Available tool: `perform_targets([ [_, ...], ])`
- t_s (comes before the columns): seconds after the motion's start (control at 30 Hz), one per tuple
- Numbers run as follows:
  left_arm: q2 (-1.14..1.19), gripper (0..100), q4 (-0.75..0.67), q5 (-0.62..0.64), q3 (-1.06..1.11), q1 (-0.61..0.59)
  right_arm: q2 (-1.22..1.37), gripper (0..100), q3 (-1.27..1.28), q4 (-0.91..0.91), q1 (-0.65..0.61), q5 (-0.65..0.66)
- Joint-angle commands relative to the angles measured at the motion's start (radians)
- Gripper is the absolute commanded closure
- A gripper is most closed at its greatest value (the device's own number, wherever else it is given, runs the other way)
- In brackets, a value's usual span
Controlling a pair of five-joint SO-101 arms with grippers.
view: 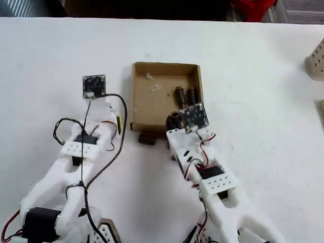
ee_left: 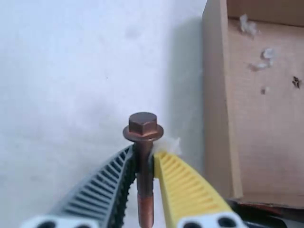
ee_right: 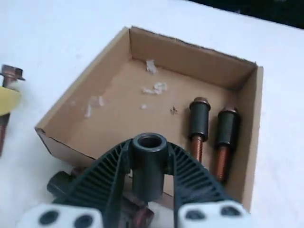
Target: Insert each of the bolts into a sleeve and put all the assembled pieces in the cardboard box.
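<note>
Left gripper (ee_left: pixel 146 154) clamps a bolt (ee_left: pixel 143 129) by its shank, left of the cardboard box (ee_right: pixel 190 50) | right gripper (ee_right: pixel 148 149) pinches a sleeve (ee_right: pixel 149 167) upright at the box's near edge | both probably rigid, slick metal, best gripped mid-body

The bolt (ee_left: pixel 143 129) has its tip cut off.

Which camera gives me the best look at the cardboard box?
The right wrist view: the cardboard box shows its walls, floor and two assembled pieces inside. The high view sees it from above, one corner covered by the right arm. The left wrist view catches one wall and some floor.
</note>
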Motion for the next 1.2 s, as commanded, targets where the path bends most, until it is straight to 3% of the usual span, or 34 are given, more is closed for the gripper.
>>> perform_targets([
  [0.0, -0.044, 98, -0.032, -0.009, -0.009, -0.005, -0.031, 98.1, 0.021, -0.179, -0.038, -0.032],
  [0.27, -0.044, 98, -0.032, -0.009, -0.009, -0.005, -0.028, 98.1, 0.126, -0.458, -0.156, -0.06],
  [0.5, -0.044, 98, -0.032, -0.009, -0.009, -0.005, -0.028, 98.2, 0.21, -0.634, -0.156, -0.072],
  [0.67, -0.044, 98, -0.032, -0.006, -0.009, -0.005, 0.018, 98.2, 0.21, -0.664, -0.136, -0.074],
  [0.77, -0.044, 98, -0.032, -0.006, -0.009, -0.005, 0.113, 98.2, 0.198, -0.734, -0.116, -0.074],
  [1.17, -0.044, 98, -0.032, -0.009, -0.008, -0.005, 0.739, 98.2, 0.13, -1.296, -0.102, -0.074],
])
